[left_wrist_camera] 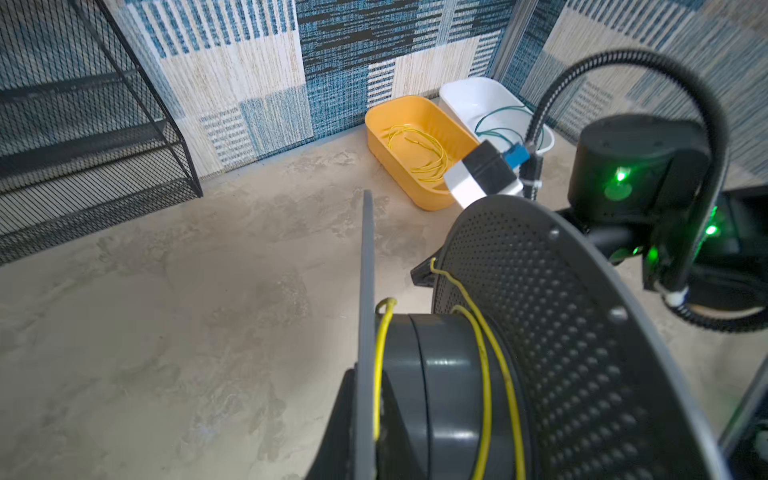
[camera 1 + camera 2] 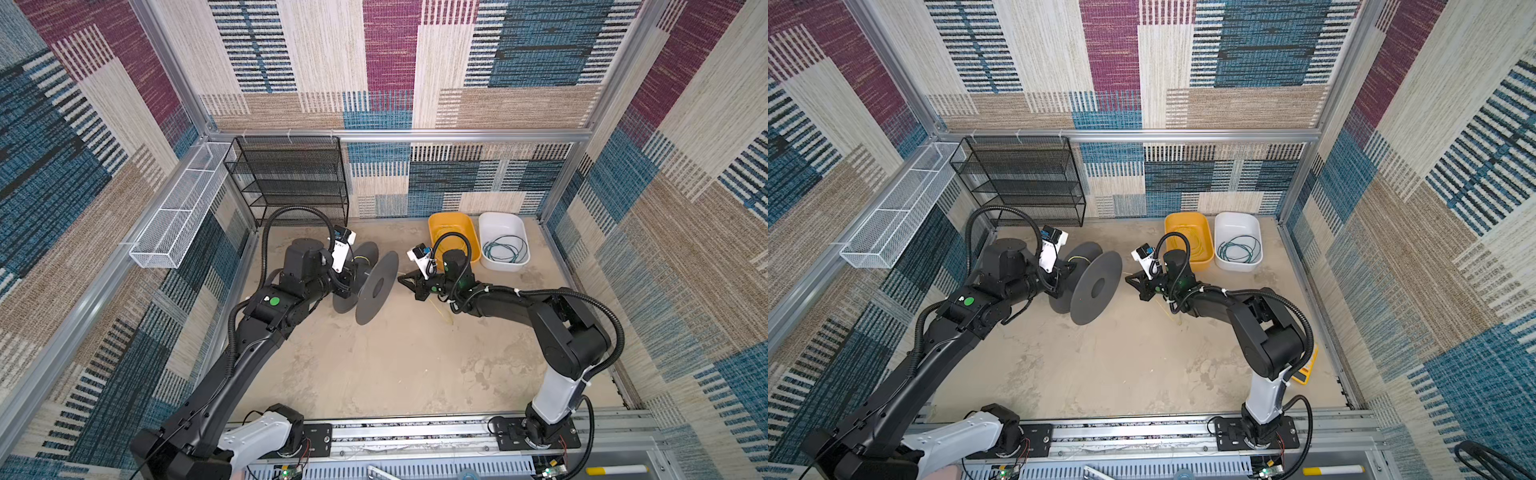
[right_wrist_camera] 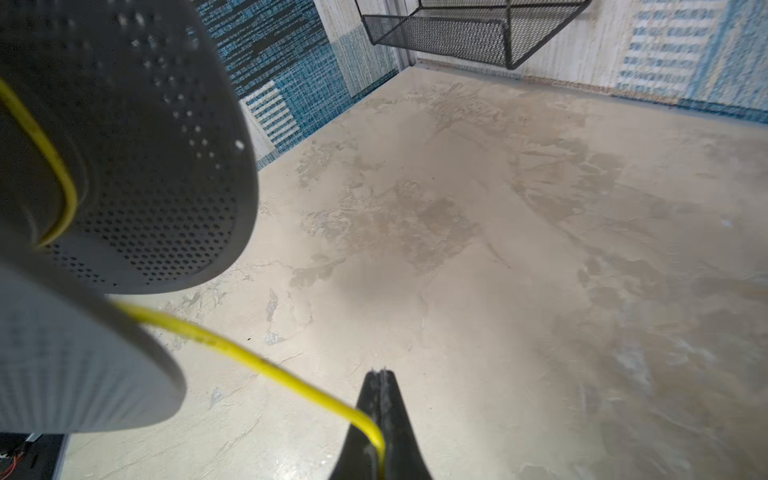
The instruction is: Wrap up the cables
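**A:** Yellow cable (image 3: 257,365), where is it?

**B:** Above the counter (image 2: 395,365). A few turns sit on the grey spool (image 2: 376,286), and more yellow loops lie in the yellow tub (image 2: 451,216). The teal cable (image 2: 505,249) lies in the white tub (image 2: 498,226).

**A:** Jaws?

**B:** The left gripper (image 2: 349,282) looks clamped on a spool flange. The right gripper (image 3: 380,376) pinches the yellow cable shut. I'd hold it taut and guide it between the flanges so turns don't slip off.

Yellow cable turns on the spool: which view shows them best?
Left wrist view: the yellow cable circles the spool hub close up. Right wrist view shows a strand entering the right gripper, jaws shut; both top views show faint slivers.
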{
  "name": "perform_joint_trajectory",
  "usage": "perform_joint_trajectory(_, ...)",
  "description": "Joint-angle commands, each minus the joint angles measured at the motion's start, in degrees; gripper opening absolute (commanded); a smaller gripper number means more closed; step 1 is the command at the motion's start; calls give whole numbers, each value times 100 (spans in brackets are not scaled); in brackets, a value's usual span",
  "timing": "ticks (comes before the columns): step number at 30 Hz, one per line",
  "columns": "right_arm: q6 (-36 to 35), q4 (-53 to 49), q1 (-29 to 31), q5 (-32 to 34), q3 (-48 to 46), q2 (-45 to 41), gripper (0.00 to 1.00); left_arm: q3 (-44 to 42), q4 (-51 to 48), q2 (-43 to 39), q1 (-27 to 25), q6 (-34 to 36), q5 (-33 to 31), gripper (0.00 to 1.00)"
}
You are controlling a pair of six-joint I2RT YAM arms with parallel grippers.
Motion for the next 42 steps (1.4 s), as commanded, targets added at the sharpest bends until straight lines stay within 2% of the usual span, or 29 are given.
perform_joint_trajectory(1,269,114,80,310,-109,138,0,136,996,27,243,-853,771,0)
perform_joint_trajectory(4,413,133,159,-30,-71,293,4,130,1207,65,368,-1114,824,0)
perform_joint_trajectory(8,415,116,324,-75,-132,381,9,155,1307,100,461,-1273,618,0)
perform_joint_trajectory(15,612,458,355,-139,-609,209,17,210,1236,221,530,-1162,231,0)
perform_joint_trajectory(17,611,475,356,-113,-674,141,15,196,1235,247,544,-1142,189,0)
perform_joint_trajectory(22,646,557,364,-77,-734,6,2,74,1342,227,560,-1192,146,0)
perform_joint_trajectory(27,809,737,397,-139,-897,-36,0,82,1382,156,678,-1316,-129,0)
perform_joint_trajectory(35,1157,1015,704,8,-1325,151,0,361,1747,226,1158,-2052,-554,0)
perform_joint_trajectory(42,1243,963,793,170,-1974,-509,0,916,1770,394,1558,-2088,-917,0)
